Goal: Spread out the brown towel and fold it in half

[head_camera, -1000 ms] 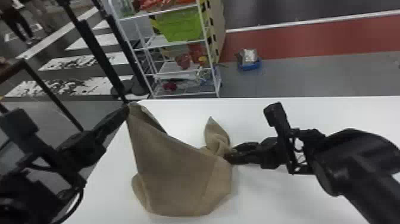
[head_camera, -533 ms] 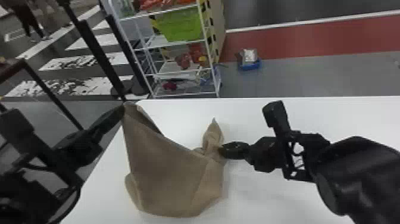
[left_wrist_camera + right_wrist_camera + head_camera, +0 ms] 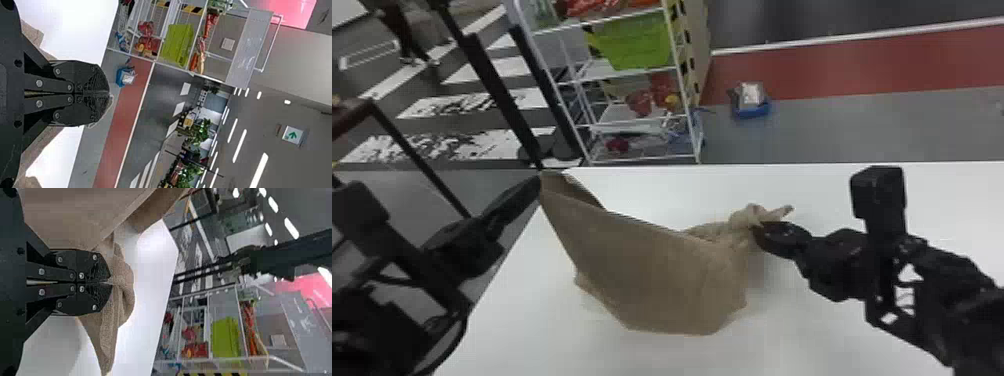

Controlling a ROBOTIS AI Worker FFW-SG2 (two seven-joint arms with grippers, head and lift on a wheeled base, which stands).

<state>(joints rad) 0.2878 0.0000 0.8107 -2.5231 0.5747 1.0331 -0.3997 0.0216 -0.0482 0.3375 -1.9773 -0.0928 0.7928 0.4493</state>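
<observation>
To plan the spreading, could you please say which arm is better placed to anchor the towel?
Left, probably: the left gripper holds a raised towel end, while the right gripper pinches bunched cloth.

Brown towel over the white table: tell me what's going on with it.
A robot has the brown towel by two places: its left pincer is shut on a corner, held up at the table's far left, and its right pincer is shut on a bunched part. The cloth sags between them over the white table, neither spread flat nor folded in half yet.
</observation>
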